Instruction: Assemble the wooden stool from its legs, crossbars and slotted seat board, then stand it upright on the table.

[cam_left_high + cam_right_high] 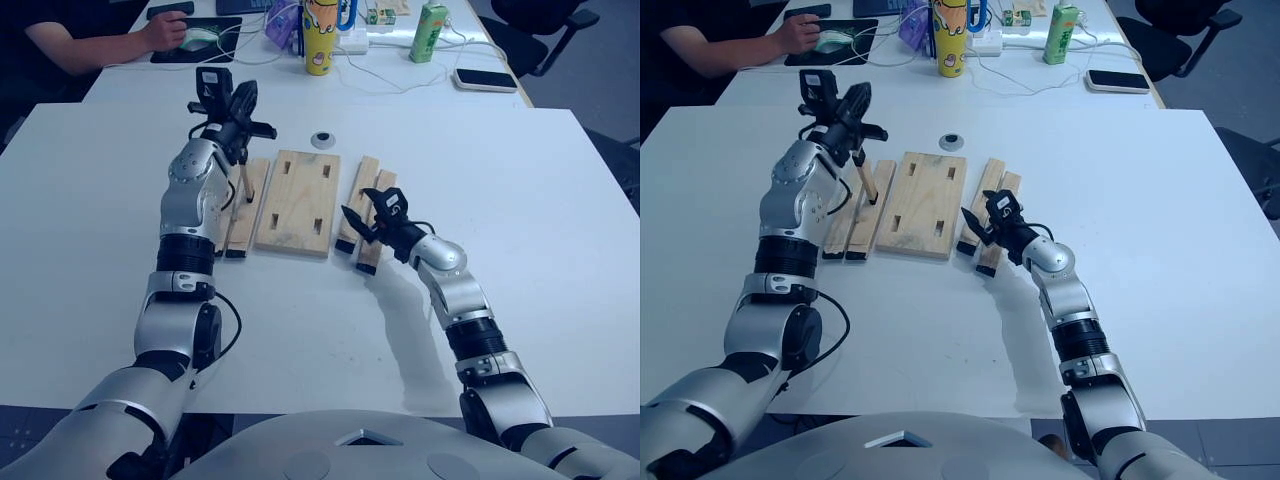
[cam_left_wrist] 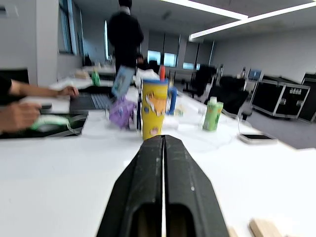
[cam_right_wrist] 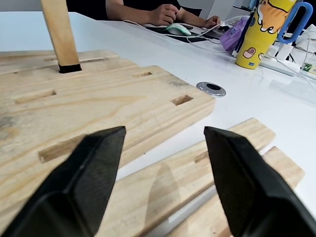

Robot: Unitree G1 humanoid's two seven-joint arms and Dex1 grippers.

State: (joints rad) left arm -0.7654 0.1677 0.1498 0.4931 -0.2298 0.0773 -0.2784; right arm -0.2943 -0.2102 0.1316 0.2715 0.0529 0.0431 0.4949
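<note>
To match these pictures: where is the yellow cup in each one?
Left eye view: yellow cup at top centre, on the back table.
Right eye view: top centre too.
Left wrist view: beyond the left gripper.
Right wrist view: beyond the seat board.
Shared landmark: the pale mouse on that table.

Open-plan office indicated: rows of long white desks [image 1: 130, 85], black swivel chair [image 1: 540, 30] at 1 o'clock, pale computer mouse [image 1: 200, 38] on black mouse pad [image 1: 170, 55] at 11 o'clock, ceiling strip lights [image 2: 207, 7] seen overhead.
</note>
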